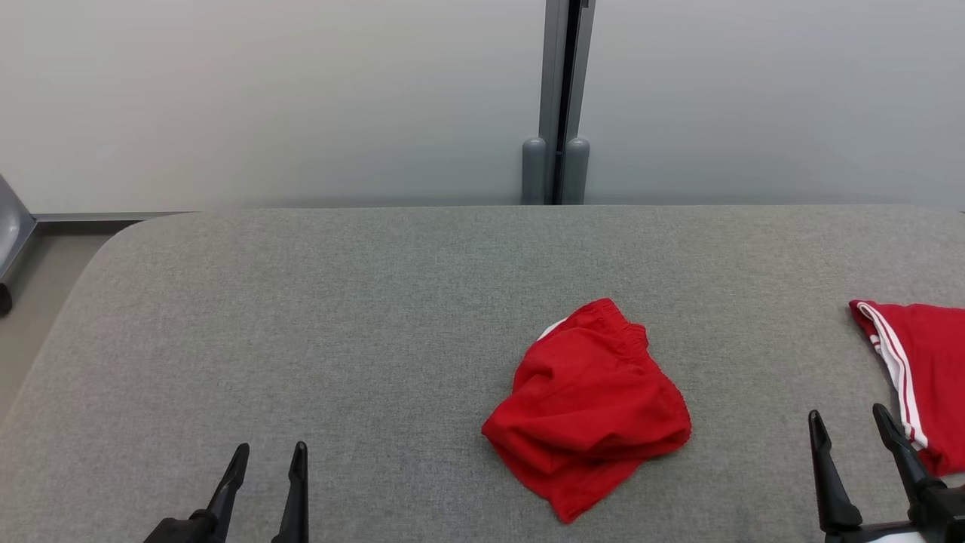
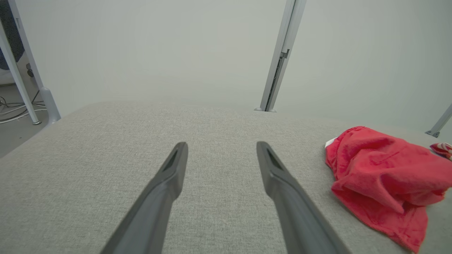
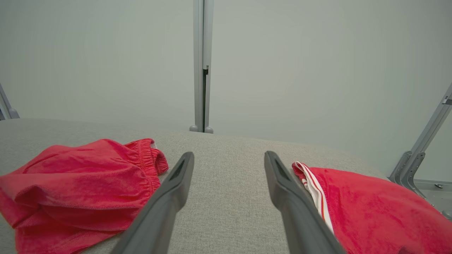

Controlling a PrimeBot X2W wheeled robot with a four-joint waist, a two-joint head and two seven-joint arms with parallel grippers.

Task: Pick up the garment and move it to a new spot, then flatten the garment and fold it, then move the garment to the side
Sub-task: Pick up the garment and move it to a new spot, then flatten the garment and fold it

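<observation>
One surface (image 1: 301,317): grey cloth-covered, rounded at its far left corner; everything in play is carried on it.
Open room: a wide bare stretch is left across the robot's left half and along the far side. The right side is taken up, so a new spot is judged easiest to find on the left.
Garment (image 1: 588,407): red shorts, lying crumpled a little right of centre. The long axis runs from the gathered waistband (image 1: 622,324) at the far end to a loose corner at the near end, slightly slanted. It is taken to be the piece to be lifted, nothing having been flattened yet.
Striped garment (image 1: 923,369): red with white side stripes, laid at the right edge, well apart from the crumpled piece and partly cut off by the frame.
Right gripper (image 1: 847,413): released, fingers spread, nothing held. The garment lies to its left and slightly ahead, and this arm is judged somewhat the nearer. The striped garment is just beside its outer finger, so snagging is to be avoided.
Left gripper (image 1: 270,449): released and unladen, over bare cloth; the garment lies to its right.
</observation>
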